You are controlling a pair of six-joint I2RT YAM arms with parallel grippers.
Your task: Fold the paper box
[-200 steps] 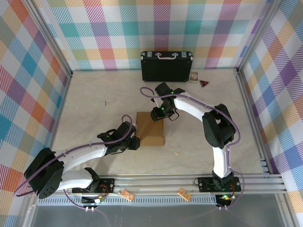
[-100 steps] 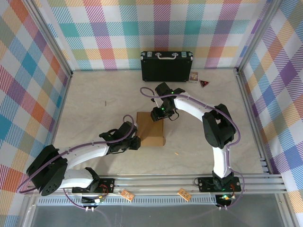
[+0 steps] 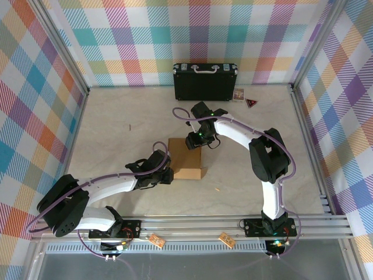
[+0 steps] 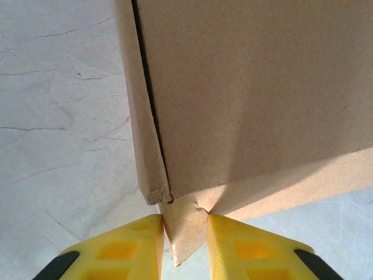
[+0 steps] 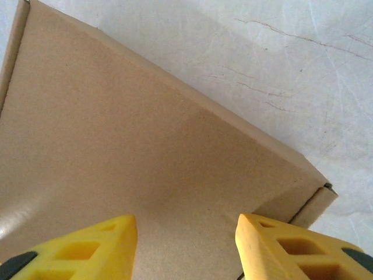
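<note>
A: Item — plain brown corrugated cardboard box (image 3: 185, 157), frame centre?
B: Folded shut, apparently. The left gripper (image 4: 185, 226) pinches its corner tab (image 4: 182, 248) — tucking seemingly remains; the right gripper (image 5: 185, 224) is spread above.

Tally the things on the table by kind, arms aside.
Brown box: 1
Black case: 1
Small card: 1
Dark triangle: 1
Total: 4
</note>
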